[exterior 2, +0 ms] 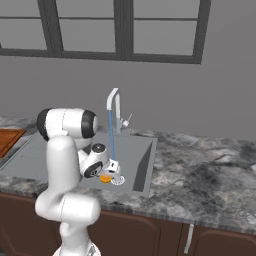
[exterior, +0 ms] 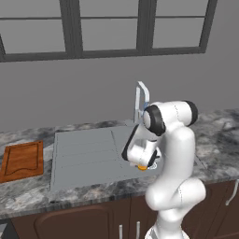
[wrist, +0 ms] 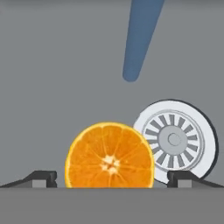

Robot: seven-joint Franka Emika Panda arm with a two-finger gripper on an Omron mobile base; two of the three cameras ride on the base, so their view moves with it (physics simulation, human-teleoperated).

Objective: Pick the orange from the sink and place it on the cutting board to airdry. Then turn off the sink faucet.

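- The gripper (wrist: 112, 178) is low in the sink (exterior: 84, 156) basin, its fingers (wrist: 41, 178) spread wide, one on each side of the orange (wrist: 109, 155).
- The orange lies cut face up on the basin floor, just beside the drain (wrist: 175, 140); whether the fingers touch it is hard to tell.
- A blue stream (exterior 2: 111, 137) runs from the faucet (exterior 2: 116, 107).
- The board (exterior: 21, 160) lies left of the sink.

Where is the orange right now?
The orange lies cut face up on the sink basin floor, just beside the round silver drain, between the open gripper fingertips.
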